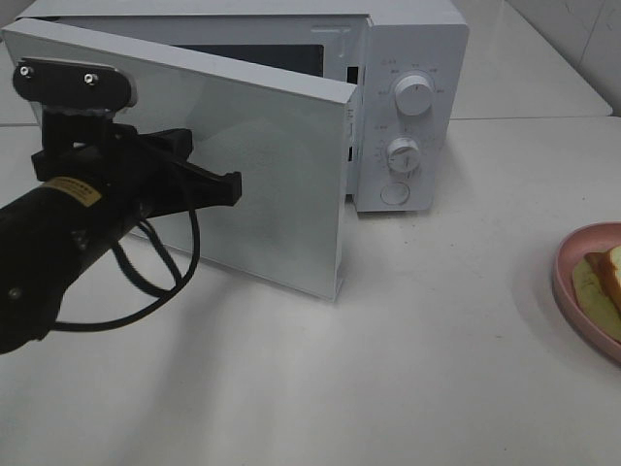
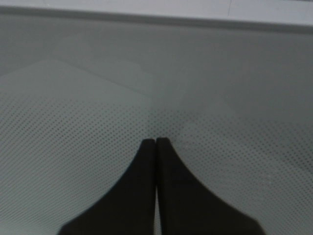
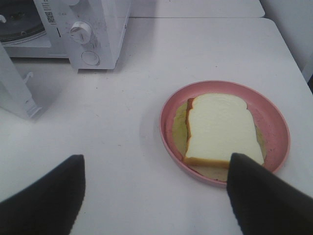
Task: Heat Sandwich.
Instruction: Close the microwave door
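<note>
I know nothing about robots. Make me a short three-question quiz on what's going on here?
1. True or false: the microwave door is open.
2. The sandwich lies on: A) the table, B) the pink plate, C) the microwave.
3. Which end effector is shut, the left end effector or the right end effector?

Key: 1 true. 2 B. 3 the left; it is shut at the door, the right open above the table.
</note>
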Action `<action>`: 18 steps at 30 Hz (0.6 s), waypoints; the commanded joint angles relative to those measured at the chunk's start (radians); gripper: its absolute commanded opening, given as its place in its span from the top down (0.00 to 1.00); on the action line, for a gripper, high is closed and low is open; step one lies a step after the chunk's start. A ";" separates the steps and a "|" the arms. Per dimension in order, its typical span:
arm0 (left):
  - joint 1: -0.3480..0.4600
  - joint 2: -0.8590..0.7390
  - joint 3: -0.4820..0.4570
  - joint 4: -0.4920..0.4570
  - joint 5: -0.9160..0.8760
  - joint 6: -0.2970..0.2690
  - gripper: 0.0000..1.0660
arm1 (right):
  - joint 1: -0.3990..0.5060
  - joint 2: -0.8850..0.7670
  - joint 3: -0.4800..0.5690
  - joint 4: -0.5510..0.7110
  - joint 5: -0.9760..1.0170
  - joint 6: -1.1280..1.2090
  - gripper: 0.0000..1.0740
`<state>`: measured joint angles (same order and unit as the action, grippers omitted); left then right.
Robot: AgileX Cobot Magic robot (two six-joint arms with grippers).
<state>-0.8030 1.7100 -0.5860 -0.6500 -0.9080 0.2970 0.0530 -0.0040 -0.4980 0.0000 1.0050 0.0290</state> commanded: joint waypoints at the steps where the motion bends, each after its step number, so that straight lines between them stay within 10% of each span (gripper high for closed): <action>1: -0.008 0.037 -0.082 -0.041 0.043 0.052 1.00 | -0.007 -0.028 0.001 0.000 -0.009 -0.013 0.29; 18: -0.008 0.188 -0.325 -0.058 0.087 0.132 1.00 | -0.007 -0.028 0.001 0.000 -0.009 -0.013 0.29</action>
<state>-0.8040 1.8950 -0.8970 -0.7020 -0.8220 0.4210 0.0530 -0.0040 -0.4980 0.0000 1.0050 0.0290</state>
